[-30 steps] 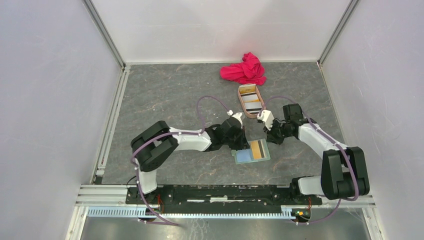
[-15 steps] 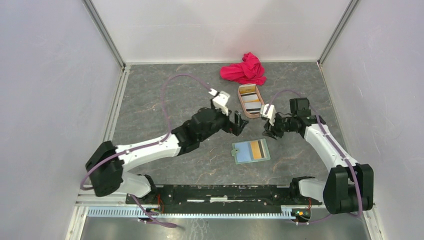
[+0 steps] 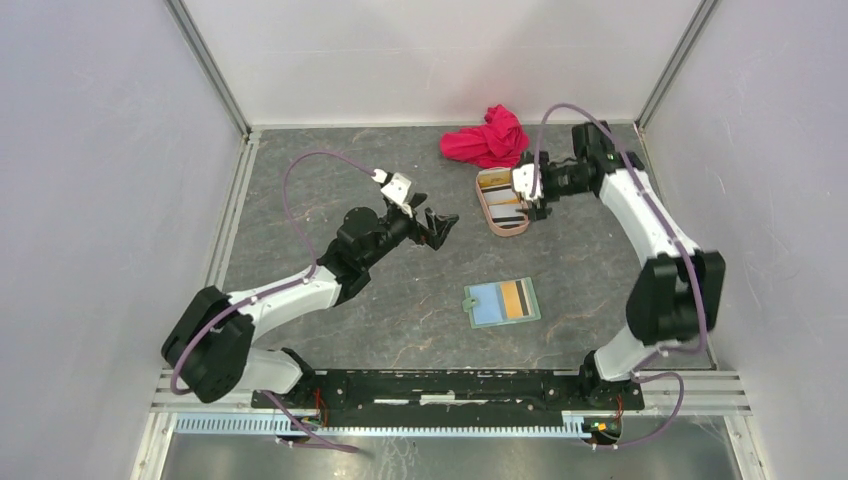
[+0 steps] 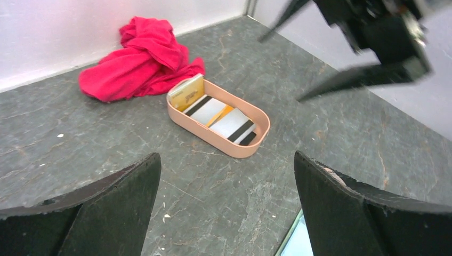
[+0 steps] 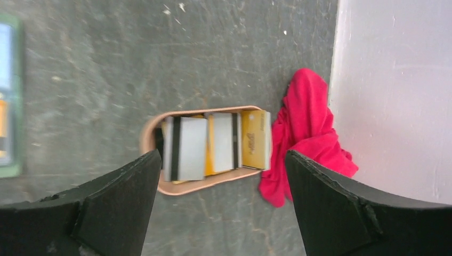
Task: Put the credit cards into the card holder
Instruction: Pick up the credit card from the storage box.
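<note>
An open card holder [image 3: 487, 308] lies flat on the grey worktop [image 3: 330, 190], showing an orange, black-striped card. Farther back, more credit cards [image 5: 208, 144] sit in a pinkish tray [image 4: 233, 151] touching a red cloth [image 4: 138, 64]. The left fingers [image 4: 96, 213] and right fingers [image 5: 106, 213] are spread wide and empty, the right ones above the tray.

Your left wrist view: the card tray ahead on the grey table [image 4: 80, 138].
Your left gripper [image 4: 226, 159] stands spread wide, nothing between its fingers. Beyond it, the pinkish-tan oval tray [image 4: 234, 152] holds the credit cards [image 4: 224, 120], white with black stripes and orange-yellow. A red cloth [image 4: 141, 66] lies just behind. Upper right, the right gripper [image 4: 279, 70] hangs blurred, fingers apart. A corner of the card holder [image 4: 296, 245] shows at the bottom edge.
</note>
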Available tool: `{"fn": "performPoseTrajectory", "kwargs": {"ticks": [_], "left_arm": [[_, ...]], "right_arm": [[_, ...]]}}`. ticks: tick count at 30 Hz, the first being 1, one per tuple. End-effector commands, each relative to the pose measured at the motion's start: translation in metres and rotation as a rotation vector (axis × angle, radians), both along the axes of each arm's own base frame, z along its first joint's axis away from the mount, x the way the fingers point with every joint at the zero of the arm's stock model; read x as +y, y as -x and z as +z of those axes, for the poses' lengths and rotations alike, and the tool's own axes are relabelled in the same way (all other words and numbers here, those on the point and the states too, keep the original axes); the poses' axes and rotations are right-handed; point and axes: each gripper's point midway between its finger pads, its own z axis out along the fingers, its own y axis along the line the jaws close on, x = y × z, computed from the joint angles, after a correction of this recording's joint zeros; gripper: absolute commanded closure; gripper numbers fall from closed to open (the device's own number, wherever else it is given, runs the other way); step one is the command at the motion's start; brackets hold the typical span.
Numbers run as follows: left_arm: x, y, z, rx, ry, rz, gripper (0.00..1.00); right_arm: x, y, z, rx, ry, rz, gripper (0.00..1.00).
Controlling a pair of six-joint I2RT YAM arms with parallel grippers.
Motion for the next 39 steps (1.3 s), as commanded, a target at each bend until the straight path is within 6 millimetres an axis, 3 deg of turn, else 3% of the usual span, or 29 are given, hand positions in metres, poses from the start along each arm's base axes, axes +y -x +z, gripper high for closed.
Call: {"fn": "performPoseTrajectory", "kwargs": {"ticks": [1, 6, 15, 27, 39], "left_arm": [[-0.008, -0.003, -0.003, -0.102, -0.036, -0.090, 0.00], [-0.008, -0.005, -0.028, -0.085, -0.045, -0.121, 0.00], [-0.013, 0.002, -0.034, -0.100, -0.012, -0.176, 0.00], [-0.011, -0.001, -0.036, -0.086, -0.007, -0.158, 0.00], [-0.002, -0.001, -0.032, -0.100, 0.016, -0.114, 0.00]], "right_arm": [[0.002, -0.052, 0.013, -0.109, 0.074, 0.056, 0.07], [0.005, -0.098, 0.005, -0.106, 0.142, 0.008, 0.09], [0.019, -0.142, -0.023, -0.074, 0.169, -0.079, 0.13], [0.020, -0.164, -0.055, -0.035, 0.175, -0.147, 0.15], [0.020, -0.173, -0.065, -0.045, 0.186, -0.148, 0.24]]}}
